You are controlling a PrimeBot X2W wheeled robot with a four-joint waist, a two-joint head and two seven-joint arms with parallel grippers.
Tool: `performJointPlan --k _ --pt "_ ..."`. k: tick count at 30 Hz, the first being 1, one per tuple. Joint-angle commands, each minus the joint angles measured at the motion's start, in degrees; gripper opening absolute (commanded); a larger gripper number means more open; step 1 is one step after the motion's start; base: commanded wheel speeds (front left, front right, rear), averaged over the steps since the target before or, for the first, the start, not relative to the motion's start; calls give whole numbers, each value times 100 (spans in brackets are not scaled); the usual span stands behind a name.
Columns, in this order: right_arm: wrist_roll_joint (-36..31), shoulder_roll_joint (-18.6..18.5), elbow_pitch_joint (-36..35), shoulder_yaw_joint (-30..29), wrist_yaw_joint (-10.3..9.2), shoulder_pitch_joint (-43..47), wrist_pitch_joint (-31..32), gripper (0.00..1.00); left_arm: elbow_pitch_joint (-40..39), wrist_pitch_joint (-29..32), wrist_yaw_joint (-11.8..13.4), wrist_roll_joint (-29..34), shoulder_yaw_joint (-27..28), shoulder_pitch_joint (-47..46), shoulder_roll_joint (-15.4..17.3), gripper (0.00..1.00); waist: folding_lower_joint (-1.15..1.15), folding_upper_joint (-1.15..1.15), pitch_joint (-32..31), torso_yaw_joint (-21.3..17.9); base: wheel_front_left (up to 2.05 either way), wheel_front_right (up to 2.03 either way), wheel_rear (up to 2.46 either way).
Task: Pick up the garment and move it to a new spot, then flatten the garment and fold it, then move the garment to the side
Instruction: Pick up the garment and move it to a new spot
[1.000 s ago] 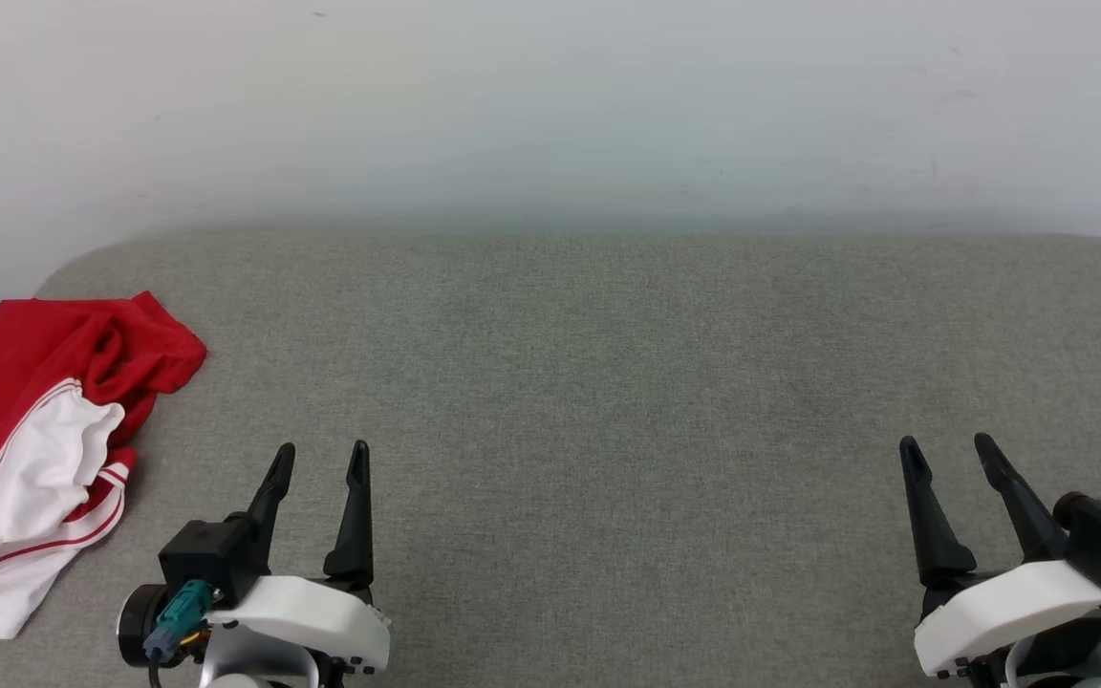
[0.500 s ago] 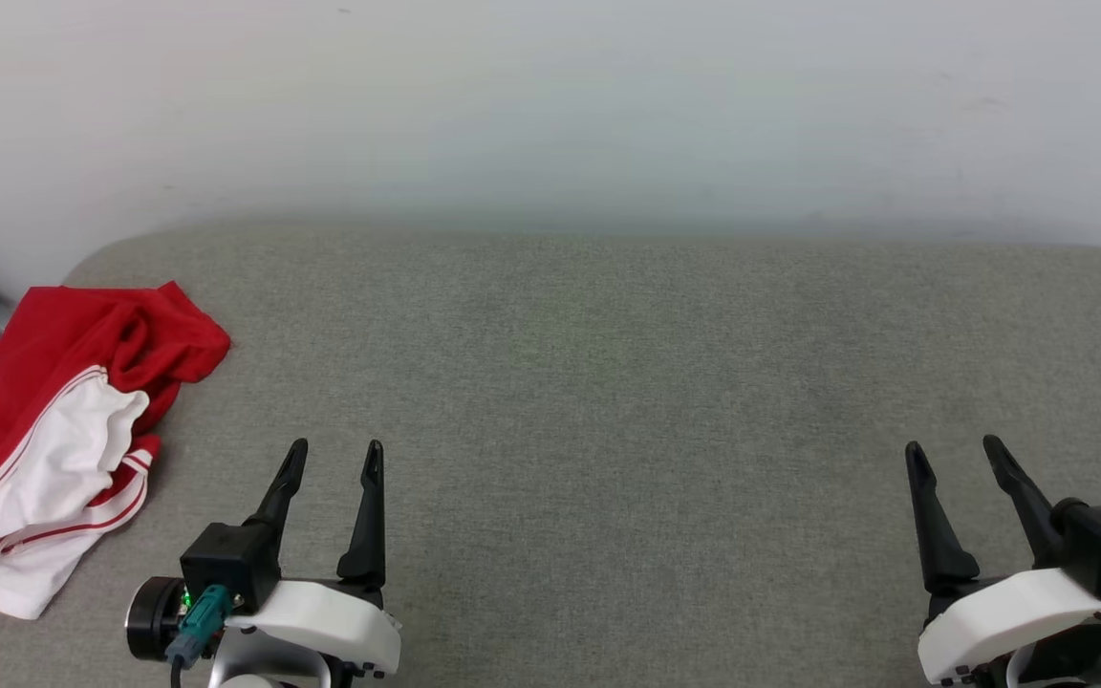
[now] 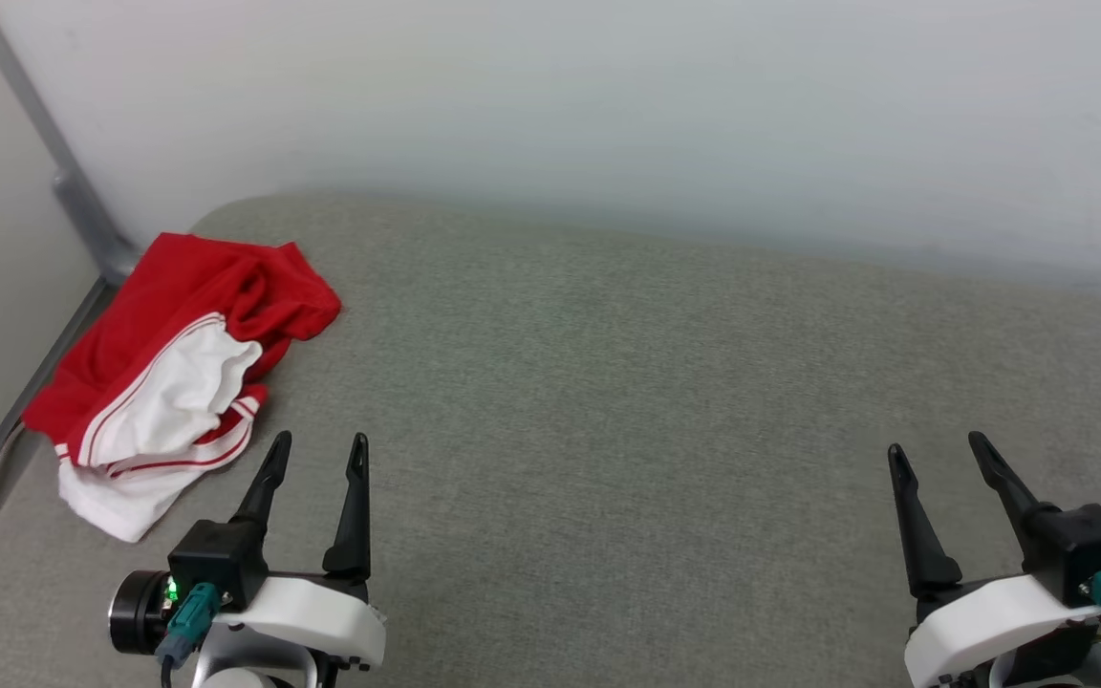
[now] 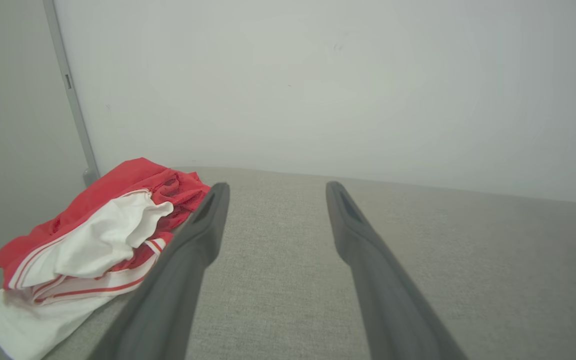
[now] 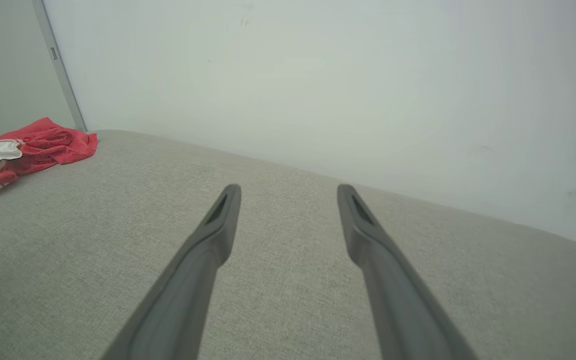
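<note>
Far left, garment (image 3: 178, 377) lying near-to-far, red end farthest

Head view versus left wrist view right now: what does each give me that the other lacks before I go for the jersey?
Head view adds: the right hand, open over the grey fabric surface, far from the garment, and the garment's whole crumpled outline from above, by the surface's left edge. Left wrist view adds: a low side-on look at how the folds pile up, white panel over red. Both share: the left hand, open and empty, the garment ahead to its left, the wall and the metal post.
</note>
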Motion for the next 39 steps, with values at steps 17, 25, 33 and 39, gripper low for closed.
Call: performJointPlan --k 17,25,33,39 --pt "-122 -7 76 146 -3 -83 -182 100 191 -86 -154 145 499 -138 -69 100 0 0 35 1708 0 0 0" --pt "-129 -8 200 312 -3 -319 -204 100 131 -86 -200 106 752 -27 -103 100 0 0 144 1898 0 0 0" --pt "-102 -7 341 330 -3 -447 -262 100 154 -86 -232 102 881 -51 -123 100 0 0 200 1927 0 0 0" --pt "-147 -8 244 166 -3 -385 -215 100 435 -86 -290 7 900 -393 -105 100 0 0 338 1922 0 0 0"
